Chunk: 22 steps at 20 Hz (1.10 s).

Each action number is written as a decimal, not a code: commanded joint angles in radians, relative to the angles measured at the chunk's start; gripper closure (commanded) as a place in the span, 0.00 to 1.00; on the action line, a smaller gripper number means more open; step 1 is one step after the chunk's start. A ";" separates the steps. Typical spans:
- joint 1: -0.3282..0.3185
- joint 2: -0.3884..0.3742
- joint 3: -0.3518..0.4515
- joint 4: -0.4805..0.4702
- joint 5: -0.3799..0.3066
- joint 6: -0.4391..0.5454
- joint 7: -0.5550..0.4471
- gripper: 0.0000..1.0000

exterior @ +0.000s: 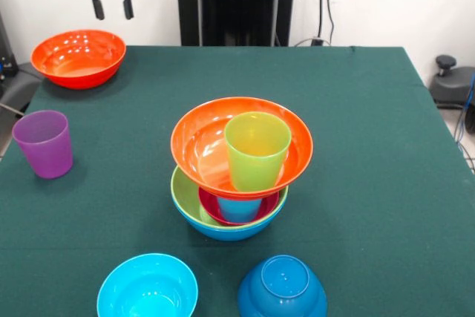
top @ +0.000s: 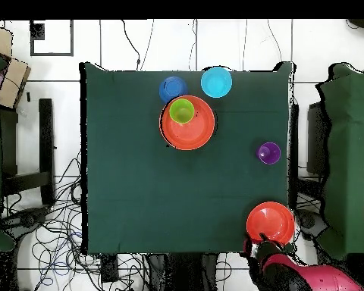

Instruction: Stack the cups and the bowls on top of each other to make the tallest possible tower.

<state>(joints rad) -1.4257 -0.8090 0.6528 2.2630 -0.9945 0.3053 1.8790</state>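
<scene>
The tower stands mid-frame on the green bench: a blue bowl at the base, a lime bowl in it, a magenta bowl and a light blue cup inside that, then an orange bowl holding a lime cup.

The gripper hangs at upper left of the front view above the second orange bowl, jaws released and empty.

The top orange bowl sits tilted, propped on the cup beneath; I judge that any added weight or a sideways nudge could tip it off.

How the blue cup seats is mostly hidden. The cyan bowl and upturned dark blue bowl are cut off at the bottom edge. The purple cup stands apart at left.
</scene>
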 commanded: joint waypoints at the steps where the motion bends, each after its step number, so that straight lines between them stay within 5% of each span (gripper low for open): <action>1: 0.079 0.106 -0.017 -0.100 -0.131 0.009 -0.081 0.00; 10: 0.100 0.179 -0.093 -0.128 -0.286 -0.112 -0.007 0.00; 22: 0.011 0.215 -0.049 -0.118 -0.281 -0.067 -0.118 0.00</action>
<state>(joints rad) -1.4146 -0.6371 0.5856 2.2119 -1.2115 0.2199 1.8790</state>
